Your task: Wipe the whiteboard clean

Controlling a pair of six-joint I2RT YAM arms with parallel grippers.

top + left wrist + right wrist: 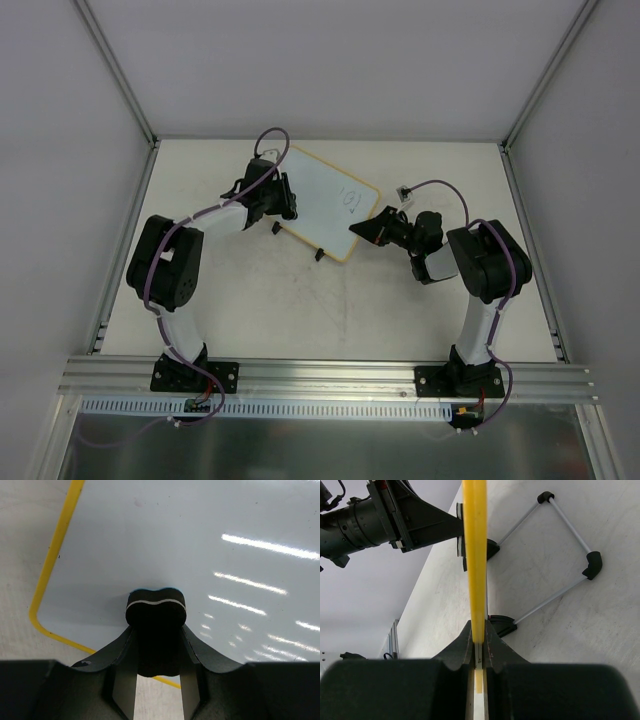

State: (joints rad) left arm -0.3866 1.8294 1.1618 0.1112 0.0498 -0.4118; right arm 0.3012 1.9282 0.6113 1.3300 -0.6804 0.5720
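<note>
The whiteboard (322, 205) stands tilted on the table on its black clip feet (319, 254), with a faint blue mark (351, 200) near its right end. My left gripper (286, 198) is shut on a small black eraser block (155, 606), whose blue felt face presses on the white surface (200, 540) near the yellow rim (50, 565). My right gripper (366, 230) is shut on the board's right edge. In the right wrist view the yellow rim (475, 555) runs edge-on between the closed fingers (495, 647).
A wire stand with black corner pieces (592, 565) props the board from behind on the table. The left arm (380, 515) shows across the board. White walls and metal posts (120, 75) enclose the table; an aluminium rail (330, 375) runs along the near edge.
</note>
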